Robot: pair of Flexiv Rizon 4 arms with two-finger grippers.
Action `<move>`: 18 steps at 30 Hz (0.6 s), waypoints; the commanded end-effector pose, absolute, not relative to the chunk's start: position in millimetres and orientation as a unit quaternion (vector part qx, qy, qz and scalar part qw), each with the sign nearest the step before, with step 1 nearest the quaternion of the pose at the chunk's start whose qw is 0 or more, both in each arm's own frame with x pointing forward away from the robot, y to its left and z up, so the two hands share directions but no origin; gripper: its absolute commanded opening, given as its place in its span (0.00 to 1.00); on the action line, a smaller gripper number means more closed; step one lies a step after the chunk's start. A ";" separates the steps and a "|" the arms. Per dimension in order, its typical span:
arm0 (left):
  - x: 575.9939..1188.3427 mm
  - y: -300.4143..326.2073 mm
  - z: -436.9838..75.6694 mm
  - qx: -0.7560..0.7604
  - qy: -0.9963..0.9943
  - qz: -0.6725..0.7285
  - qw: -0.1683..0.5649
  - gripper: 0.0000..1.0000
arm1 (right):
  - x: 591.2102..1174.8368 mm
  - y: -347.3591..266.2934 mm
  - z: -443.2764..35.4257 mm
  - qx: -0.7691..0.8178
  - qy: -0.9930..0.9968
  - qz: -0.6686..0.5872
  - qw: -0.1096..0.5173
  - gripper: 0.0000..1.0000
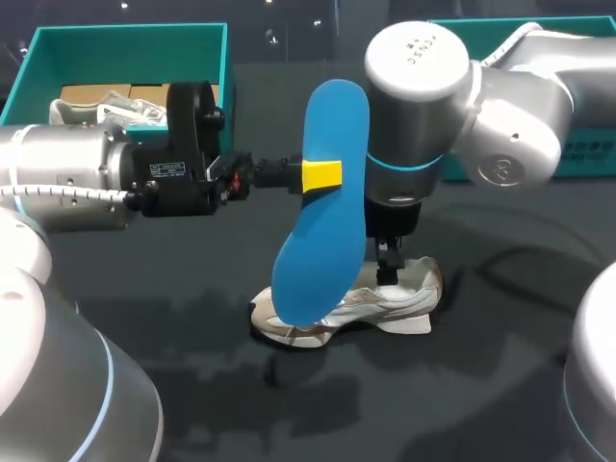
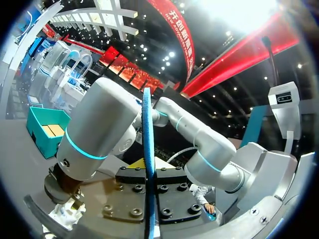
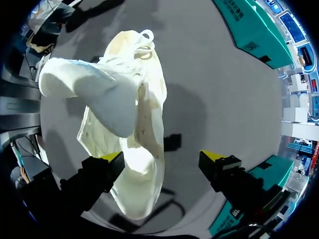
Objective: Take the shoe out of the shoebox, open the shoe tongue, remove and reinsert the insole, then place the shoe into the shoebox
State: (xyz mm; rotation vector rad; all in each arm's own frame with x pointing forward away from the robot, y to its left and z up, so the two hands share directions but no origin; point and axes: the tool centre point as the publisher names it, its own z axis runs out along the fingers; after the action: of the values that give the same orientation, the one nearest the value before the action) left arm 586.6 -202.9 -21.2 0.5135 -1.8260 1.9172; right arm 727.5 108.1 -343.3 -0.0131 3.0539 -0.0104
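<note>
Dark bench (image 1: 500, 385) carries the shoe (image 1: 409, 294), well apart from the teal shoebox (image 1: 125, 43). Left hand (image 1: 321, 175) is clamped on the blue insole (image 1: 322, 241), upright above the shoe. Right hand (image 3: 163, 160) hangs over the shoe, fingers apart.

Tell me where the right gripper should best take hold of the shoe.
Likely the heel-end collar, from above: the shoe rests sole-down on the table with its opening upward, and the right gripper hangs open over that end. The left gripper holds the insole.
</note>
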 end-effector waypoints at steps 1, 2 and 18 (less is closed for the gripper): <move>587.2 -205.8 -22.6 0.186 -0.659 0.694 0.220 0.00 | 733.5 117.8 -358.4 -0.006 0.999 -0.007 0.037 0.92; 587.2 -205.8 -22.6 0.186 -0.659 0.694 0.220 0.00 | 734.0 118.3 -360.7 -0.007 0.999 -0.006 0.035 0.90; 587.2 -205.8 -22.6 0.186 -0.659 0.694 0.220 0.00 | 727.6 118.2 -382.2 -0.002 1.000 -0.001 0.006 0.00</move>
State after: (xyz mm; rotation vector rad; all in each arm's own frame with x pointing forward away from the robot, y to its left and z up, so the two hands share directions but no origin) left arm 586.6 -202.9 -21.2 0.5135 -1.8260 1.9172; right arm 728.3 117.1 -380.1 -0.0032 3.1274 -0.0015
